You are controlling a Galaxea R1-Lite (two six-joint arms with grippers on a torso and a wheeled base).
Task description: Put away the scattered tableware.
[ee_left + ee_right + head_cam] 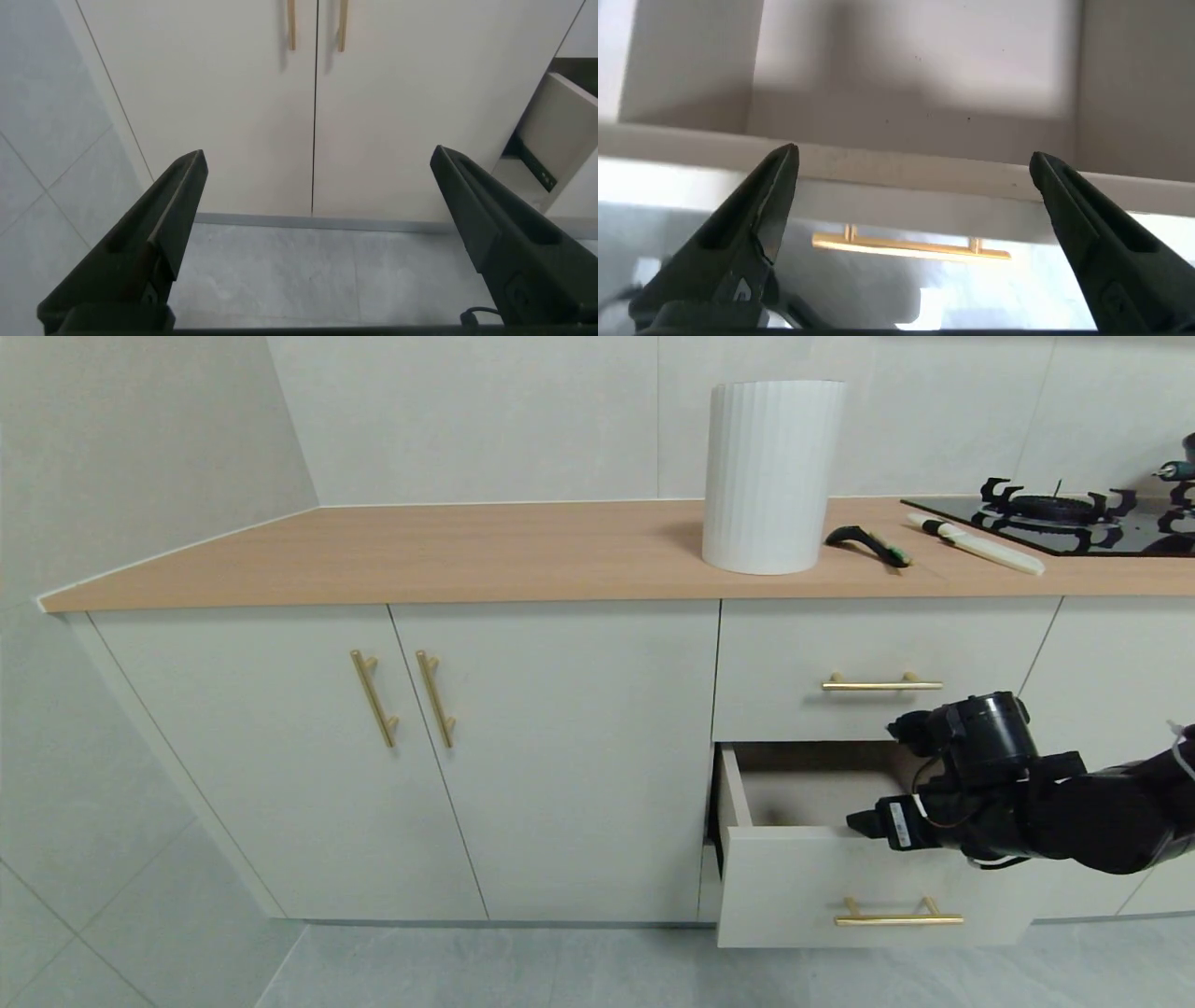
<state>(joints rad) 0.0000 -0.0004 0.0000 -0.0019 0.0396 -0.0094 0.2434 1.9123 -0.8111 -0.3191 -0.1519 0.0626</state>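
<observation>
On the wooden counter [420,551] lie a black-and-green peeler [868,543] and a white knife-like utensil [980,543], beside a tall white ribbed container [770,476]. Below them the lower drawer [733,793] is pulled out, and what I see of its inside looks empty. My right gripper [882,777] is open over the drawer's front edge [906,168], holding nothing; in the right wrist view the right gripper [913,155] frames the drawer's gold handle [910,247]. My left gripper [318,154] is open and empty, low down, facing the double cabinet doors [313,93] and the floor.
A black gas stove [1060,513] sits at the counter's far right. A shut upper drawer [882,658] lies just above the open one. The open drawer's corner [561,121] juts out beside the left arm. Tiled walls close the left and back.
</observation>
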